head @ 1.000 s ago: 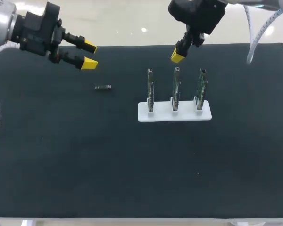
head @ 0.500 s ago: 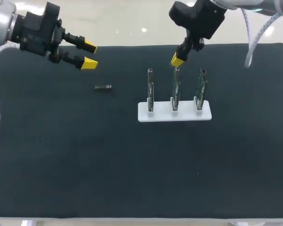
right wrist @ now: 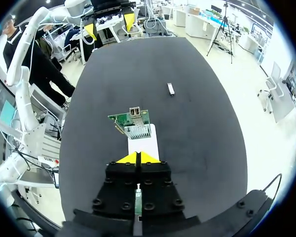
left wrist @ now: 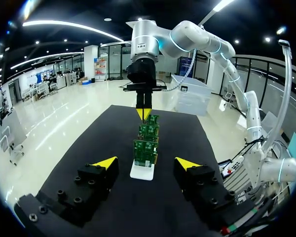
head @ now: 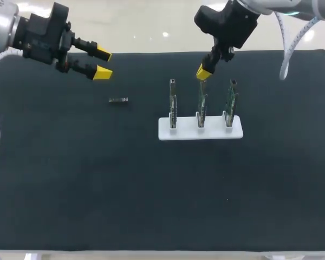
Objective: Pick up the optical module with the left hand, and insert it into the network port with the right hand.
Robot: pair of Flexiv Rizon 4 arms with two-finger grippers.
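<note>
**While the optical module lies on the worktop, both arms hang in the air**

As I look down from the head camera, the optical module [head: 118, 100] lies flat on the black worktop [head: 70, 184]. It is to the left of the white stand [head: 165, 133] and apart from it.

My left arm [head: 38, 35] hangs over the far left part of the worktop. Its jaws are spread wide and hold nothing. The yellow tips [head: 102, 72] are up in the air. The module is on the worktop near them, not between them. In the left wrist view, the spread tips point toward the stand.

Three green boards stand upright in a row on the stand. My right arm [head: 227, 21] comes in from the far right. Its jaws are pressed together, tip against tip, with nothing in them. They hang right over the top of the middle board [head: 202, 103]. I cannot tell if they touch it.

In the right wrist view, a board with a small metal port [right wrist: 134, 112] shows just ahead of the closed tips. The module lies farther off on the worktop.
</note>
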